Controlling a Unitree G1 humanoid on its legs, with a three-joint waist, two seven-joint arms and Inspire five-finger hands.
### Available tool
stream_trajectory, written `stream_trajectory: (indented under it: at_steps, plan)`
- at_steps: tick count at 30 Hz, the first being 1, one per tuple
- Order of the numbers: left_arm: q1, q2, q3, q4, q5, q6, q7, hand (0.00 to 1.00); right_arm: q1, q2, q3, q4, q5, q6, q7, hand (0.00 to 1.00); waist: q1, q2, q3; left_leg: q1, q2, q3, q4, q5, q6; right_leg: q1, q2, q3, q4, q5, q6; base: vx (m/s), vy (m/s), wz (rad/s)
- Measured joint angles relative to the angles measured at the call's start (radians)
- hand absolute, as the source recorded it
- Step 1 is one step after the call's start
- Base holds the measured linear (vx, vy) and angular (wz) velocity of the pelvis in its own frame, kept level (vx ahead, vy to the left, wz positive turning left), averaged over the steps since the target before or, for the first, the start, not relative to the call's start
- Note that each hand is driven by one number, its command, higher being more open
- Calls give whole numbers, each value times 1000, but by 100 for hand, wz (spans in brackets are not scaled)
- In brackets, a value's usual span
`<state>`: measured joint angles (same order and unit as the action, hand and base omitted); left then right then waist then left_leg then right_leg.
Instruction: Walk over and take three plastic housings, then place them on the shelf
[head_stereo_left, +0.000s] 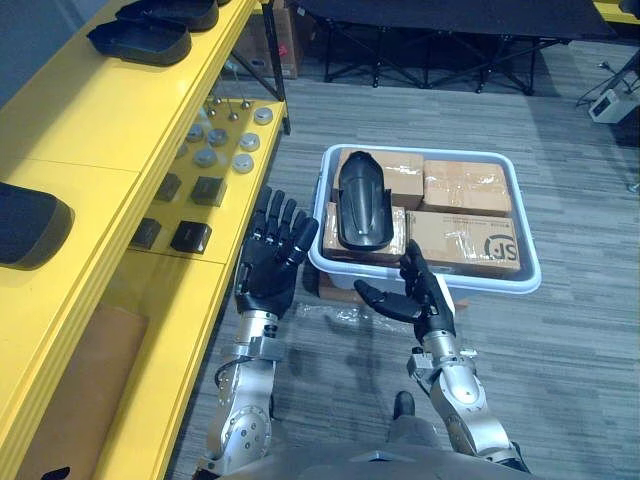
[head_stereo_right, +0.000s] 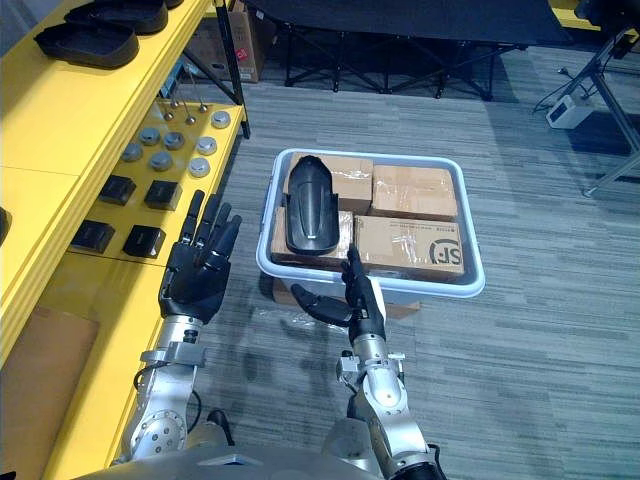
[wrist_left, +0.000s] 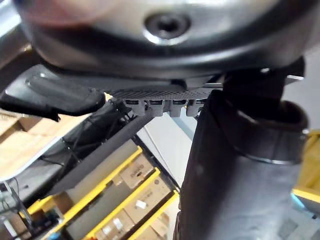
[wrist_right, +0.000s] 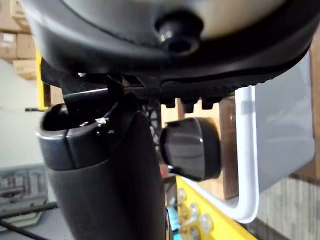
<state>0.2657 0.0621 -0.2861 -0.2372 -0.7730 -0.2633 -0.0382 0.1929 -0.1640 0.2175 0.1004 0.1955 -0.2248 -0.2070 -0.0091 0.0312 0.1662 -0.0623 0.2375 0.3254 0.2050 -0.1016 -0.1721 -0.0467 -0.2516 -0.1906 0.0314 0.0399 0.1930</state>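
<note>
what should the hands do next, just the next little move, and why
Likely reach both hands forward and down toward the black housing, which lies on the cardboard boxes in the white bin. The left hand and right hand are open, hold nothing, and hover by the bin's near side, so the housing is not yet grasped.

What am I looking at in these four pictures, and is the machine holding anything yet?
A two-legged humanoid robot with dark fingered hands. The two wide pictures come from its head camera, looking down; the two close ones from cameras on its wrists. Its left hand and right hand hover open, holding nothing, by the near rim of a pale bin on the floor. In the bin, a black plastic housing lies on cardboard boxes. On the robot's left stands a yellow shelf with more black housings on top.
</note>
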Motion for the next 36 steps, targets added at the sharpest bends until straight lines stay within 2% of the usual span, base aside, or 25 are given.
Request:
stream_trajectory:
  at_steps: [4,6,10,13,18,24,27,30,36]
  plan:
    - [-11,23,41,0,173,10,58,100,-78,-3,-94,24,-6,-19,-17,100,5,5,37,-39,-18,-36,25,0,12,-7,-17,-18,-4,18,4,-89,48,19]
    - [-38,42,53,0,255,33,79,100,-180,-37,-189,90,-4,-42,-41,100,10,5,82,-99,-20,-73,68,-4,19,-18,-19,-40,-16,39,4,-160,50,33]
    - [-74,80,72,5,323,87,82,100,-418,-174,-324,242,-2,-51,-143,100,32,12,180,-195,-23,-121,146,-9,28,-47,-20,-65,-36,73,1,-175,52,19]
    - [-90,92,56,35,326,98,81,100,-589,-290,-366,366,20,-54,-196,100,45,36,228,-255,-28,-154,182,-9,32,-76,-22,-75,-37,94,0,-137,44,15]
    - [-160,95,0,113,323,112,82,100,-838,-452,-358,650,120,-66,-200,100,89,85,258,-348,-44,-213,219,-1,44,-126,-23,-101,-35,113,-2,-94,39,15]
    - [-216,92,-41,179,250,113,74,100,-991,-534,-262,848,217,-61,-163,100,124,123,280,-387,-60,-244,227,9,56,-143,-30,-123,-31,122,-2,-38,33,14]
    - [-241,86,-69,216,183,112,55,100,-1092,-581,-224,974,244,-35,-120,100,146,157,299,-394,-77,-266,215,21,63,-146,-42,-139,-21,122,-2,-39,25,16]
    - [-273,71,-82,269,158,110,51,100,-1178,-624,-192,1067,244,-12,-82,100,167,174,316,-421,-87,-285,206,40,65,-163,-47,-160,-15,122,-2,-45,17,21]
    - [-266,73,-99,320,150,106,52,100,-1268,-664,-150,1105,201,76,-61,100,196,175,323,-438,-90,-299,189,58,63,-178,-47,-177,-8,122,-3,-25,-6,9]
